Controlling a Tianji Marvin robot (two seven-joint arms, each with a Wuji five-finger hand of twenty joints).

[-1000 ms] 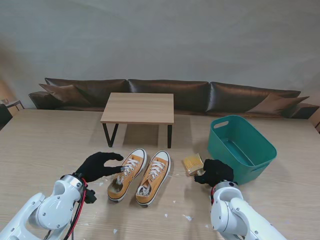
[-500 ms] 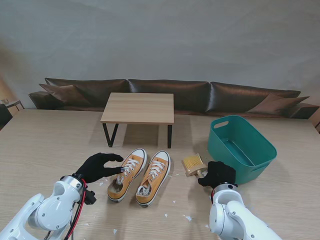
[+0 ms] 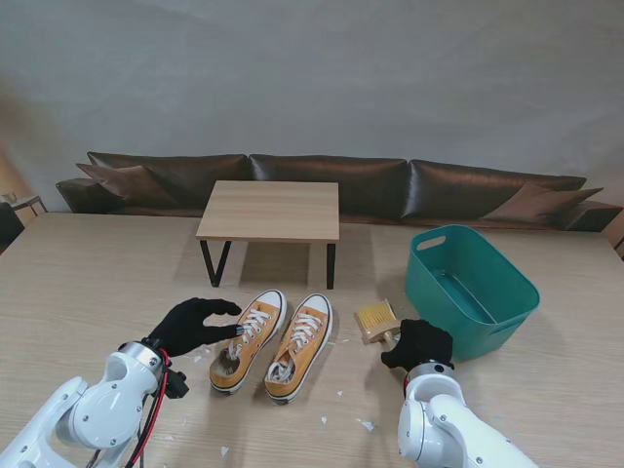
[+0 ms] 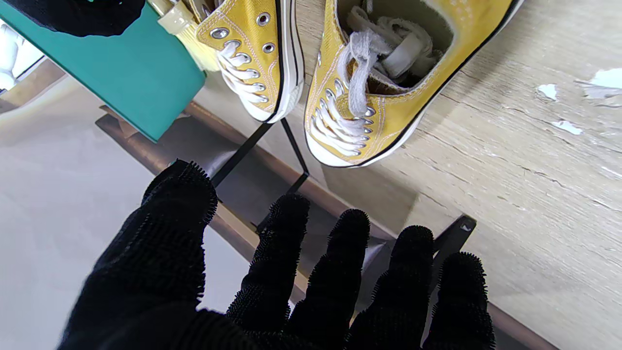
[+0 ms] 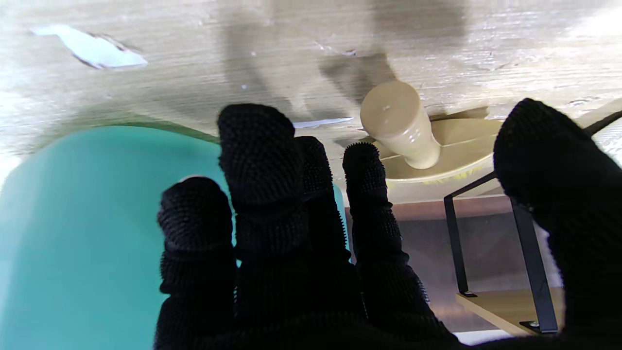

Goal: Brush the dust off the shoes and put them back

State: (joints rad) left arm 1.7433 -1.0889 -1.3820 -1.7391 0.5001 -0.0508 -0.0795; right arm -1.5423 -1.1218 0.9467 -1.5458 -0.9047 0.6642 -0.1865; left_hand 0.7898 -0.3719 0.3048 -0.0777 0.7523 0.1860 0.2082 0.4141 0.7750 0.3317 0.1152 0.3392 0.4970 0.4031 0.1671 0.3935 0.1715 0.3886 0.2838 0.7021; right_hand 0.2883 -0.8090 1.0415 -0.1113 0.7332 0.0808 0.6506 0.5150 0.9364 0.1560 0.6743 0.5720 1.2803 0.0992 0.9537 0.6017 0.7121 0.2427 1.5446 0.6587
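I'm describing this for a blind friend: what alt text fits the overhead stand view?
Two yellow sneakers lie side by side on a wooden table; a black-gloved left hand hovers open beside them, the right hand by a brush and teal tub.

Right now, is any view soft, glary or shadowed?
Stand view: even light, sharp, soft shadows beside the shoes. Left wrist view: crisp on laces; near fingers slightly soft. Right wrist view: glare washes the table; basin blurred; brush handle casts a dark shadow.

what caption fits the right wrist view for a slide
Open right hand hovers by the brush handle, not yet gripping it, teal bin alongside.
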